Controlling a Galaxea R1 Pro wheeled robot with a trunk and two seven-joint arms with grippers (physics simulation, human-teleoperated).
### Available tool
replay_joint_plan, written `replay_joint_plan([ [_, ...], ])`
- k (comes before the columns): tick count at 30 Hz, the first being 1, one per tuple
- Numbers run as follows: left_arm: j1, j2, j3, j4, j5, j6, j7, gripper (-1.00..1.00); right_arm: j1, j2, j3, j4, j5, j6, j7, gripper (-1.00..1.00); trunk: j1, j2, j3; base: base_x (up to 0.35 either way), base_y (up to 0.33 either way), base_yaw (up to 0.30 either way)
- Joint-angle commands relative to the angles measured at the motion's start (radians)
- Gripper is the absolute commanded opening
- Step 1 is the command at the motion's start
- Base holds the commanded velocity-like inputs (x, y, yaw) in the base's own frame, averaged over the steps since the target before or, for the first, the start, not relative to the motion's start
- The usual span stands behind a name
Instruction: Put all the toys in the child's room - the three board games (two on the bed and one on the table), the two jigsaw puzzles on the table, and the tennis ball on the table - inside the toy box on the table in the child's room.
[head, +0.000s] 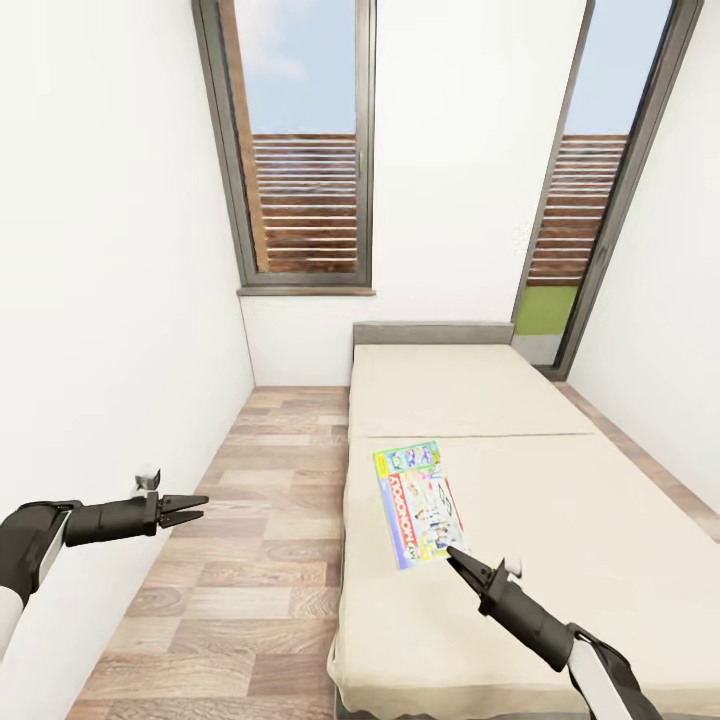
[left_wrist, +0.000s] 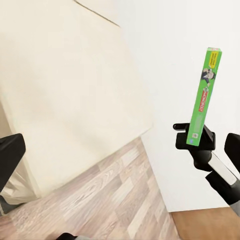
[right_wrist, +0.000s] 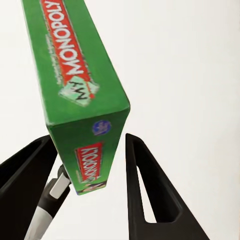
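Note:
The Monopoly board game (head: 418, 503), a thin box with a green edge, hangs well above the cream bed (head: 570, 540), its far end tilted up. My right gripper (head: 456, 556) is shut on its near end. In the right wrist view the green edge (right_wrist: 75, 85) runs away between the two black fingers (right_wrist: 145, 185). The left wrist view shows the same box (left_wrist: 202, 97) edge-on in the air, clear of the mattress (left_wrist: 65, 90). My left gripper (head: 200, 507) is open over the wood floor, left of the bed and holding nothing. The toy box, table, jigsaw puzzles and tennis ball are out of view.
A strip of wood-plank floor (head: 260, 520) runs between the white left wall (head: 110, 330) and the bed. Tall windows (head: 305, 150) stand behind the grey headboard (head: 432, 333). The right wall (head: 670, 300) is close to the bed's far side.

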Motion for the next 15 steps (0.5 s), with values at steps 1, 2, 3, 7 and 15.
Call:
replay_joint_plan([
  [1,-0.001,-0.001,0.004,-0.001,-0.010,0.011,-0.008,1.00,0.000,0.000,-0.002,0.000,-0.003,0.005,0.001,-1.00,-0.004,0.007,0.002,0.000,0.000,0.000],
  [2,-0.001,-0.001,0.004,-0.001,-0.010,0.012,-0.008,1.00,0.000,0.001,-0.003,0.000,-0.003,0.004,0.001,-1.00,-0.008,0.014,0.005,0.000,0.000,0.000],
  [3,-0.001,0.001,0.004,-0.002,-0.010,0.012,-0.008,1.00,0.000,0.001,-0.004,0.000,-0.003,0.002,0.002,-1.00,-0.012,0.021,0.008,0.000,0.000,0.000],
  [7,-0.001,0.007,0.003,-0.003,-0.004,0.015,-0.008,1.00,0.001,0.001,-0.005,0.000,-0.004,-0.002,0.003,-1.00,-0.027,0.049,0.021,0.000,0.000,0.000],
  [15,-0.001,0.003,0.002,-0.005,-0.003,0.018,-0.008,1.00,0.001,0.001,-0.005,0.001,-0.004,-0.001,0.005,-1.00,-0.058,0.105,0.046,0.000,0.000,0.000],
])
